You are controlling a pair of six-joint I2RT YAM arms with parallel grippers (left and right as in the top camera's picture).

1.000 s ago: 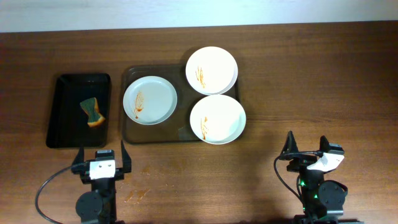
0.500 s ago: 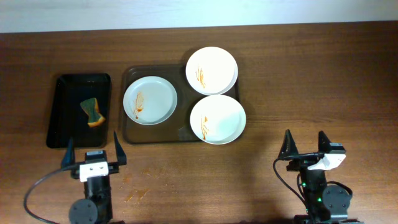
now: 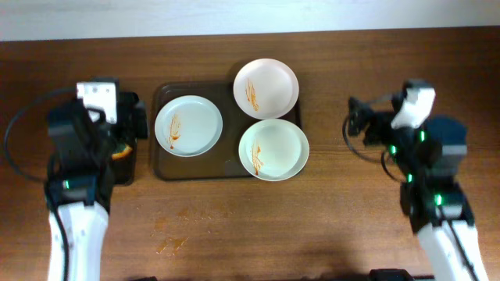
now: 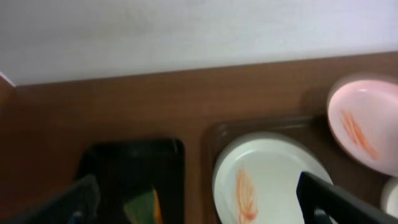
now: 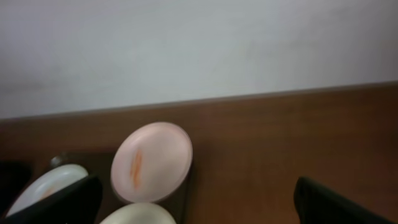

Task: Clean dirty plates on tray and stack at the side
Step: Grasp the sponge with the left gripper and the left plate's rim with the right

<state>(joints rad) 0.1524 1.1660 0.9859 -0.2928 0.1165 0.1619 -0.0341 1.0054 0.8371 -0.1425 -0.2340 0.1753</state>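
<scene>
Three white plates with orange smears lie on the brown tray (image 3: 159, 170): a left one (image 3: 188, 126), a back one (image 3: 266, 88) and a front one (image 3: 273, 149). My left gripper (image 3: 125, 125) is open and empty, up over the black tray (image 3: 125, 170) that holds the green and orange sponge (image 4: 143, 208). The left wrist view shows the left plate (image 4: 267, 180) between the fingers (image 4: 199, 208). My right gripper (image 3: 366, 125) is open and empty, right of the brown tray. Its wrist view (image 5: 199, 205) shows the back plate (image 5: 151, 162).
Orange smears mark the table (image 3: 172, 245) in front of the brown tray. The left arm hides most of the black tray in the overhead view. A white wall (image 4: 186, 31) runs along the back edge of the table.
Both arms have risen from the front edge and swung toward the back. The left one is now over the black tray, the right one beside the brown tray. The plates have not moved.
</scene>
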